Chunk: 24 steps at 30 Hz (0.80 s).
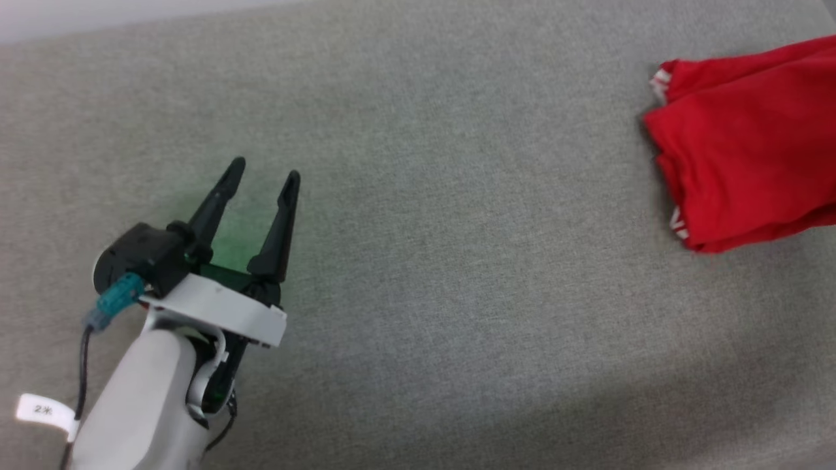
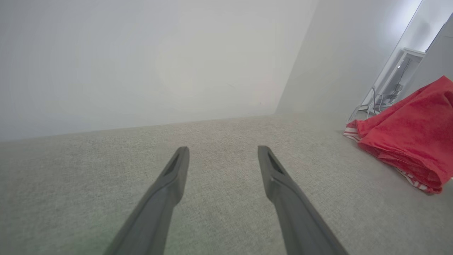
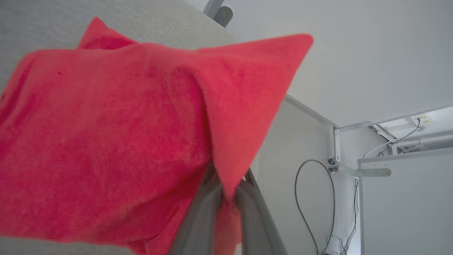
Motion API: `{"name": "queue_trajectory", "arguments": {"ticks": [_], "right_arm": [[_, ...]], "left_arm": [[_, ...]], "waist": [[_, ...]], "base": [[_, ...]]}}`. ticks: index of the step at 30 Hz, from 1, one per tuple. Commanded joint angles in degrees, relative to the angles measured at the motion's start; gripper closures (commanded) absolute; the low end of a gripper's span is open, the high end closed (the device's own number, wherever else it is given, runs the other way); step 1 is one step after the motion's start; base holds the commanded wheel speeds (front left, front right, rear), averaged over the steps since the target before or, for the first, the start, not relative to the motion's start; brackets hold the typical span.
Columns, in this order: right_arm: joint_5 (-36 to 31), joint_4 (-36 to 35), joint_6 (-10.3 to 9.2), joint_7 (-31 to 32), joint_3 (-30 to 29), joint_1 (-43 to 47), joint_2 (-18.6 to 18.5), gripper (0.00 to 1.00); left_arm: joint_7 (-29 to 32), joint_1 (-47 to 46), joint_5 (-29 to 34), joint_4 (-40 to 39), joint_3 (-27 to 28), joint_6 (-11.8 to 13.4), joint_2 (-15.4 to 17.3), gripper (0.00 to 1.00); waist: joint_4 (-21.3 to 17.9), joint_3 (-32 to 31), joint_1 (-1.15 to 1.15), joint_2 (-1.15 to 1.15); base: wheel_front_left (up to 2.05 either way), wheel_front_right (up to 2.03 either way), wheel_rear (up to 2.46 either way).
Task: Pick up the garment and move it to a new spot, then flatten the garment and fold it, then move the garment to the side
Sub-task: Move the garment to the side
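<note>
Quick rundown from us. In the head view our left hand (image 1: 266, 168) is down in the lower left over the grey woven worktop (image 1: 457, 274). Its dark fingers are spread fairly wide with nothing between them, just a faint green glow on the fabric there. There's a teal plug (image 1: 119, 295) on the side of the wrist and a little white tag (image 1: 43, 411) hanging by the cable next to the pale forearm. The left wrist view agrees: both fingers apart, bare grey fabric under them, a plain pale wall (image 2: 141, 53) behind.

The garment (image 1: 751, 150) is way over at the right edge of the head view, well apart from the left hand. It's a bunched red heap with bits of red-white stripe trim poking out on its left side, and it runs out of the frame on the right. From the left wrist view, its near end lies on the worktop while the far part rises up off it towards the right.

In the right wrist view, our right hand (image 3: 228, 193) has its fingers pinched close together on a fold of the red cloth, so it's gripping the garment. The fabric drapes over the fingertips and hides them. Past the edge of the worktop we can see a white bracket (image 3: 364, 172) and a dark cable (image 3: 300, 184) looping down.
</note>
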Motion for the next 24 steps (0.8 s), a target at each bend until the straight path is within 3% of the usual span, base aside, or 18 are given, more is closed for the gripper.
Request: {"name": "queue_trajectory", "arguments": {"ticks": [1,11,24], "right_arm": [[-0.7,0.6,-0.08,-0.6,0.2,-1.1,-0.4,1.00],[-5.1,9.5,-0.08,-5.6,0.6,-4.6,-0.5,1.00],[-11.4,20.6,-0.08,-14.4,-0.2,-7.5,2.1,1.00]], "left_arm": [[0.0,-0.8,-0.1,-0.1,-0.2,-0.2,0.2,0.00],[0.0,-3.5,-0.6,0.2,-1.9,-0.2,1.6,0.00],[0.1,-6.3,-1.2,1.0,-4.7,-0.2,1.9,0.00]], "waist": [[-1.1,1.7,0.00,0.00],[-2.3,5.1,0.00,0.00],[-0.3,7.6,0.00,0.00]], "base": [[0.00,0.00,0.00],[0.00,0.00,0.00],[0.00,0.00,0.00]]}}
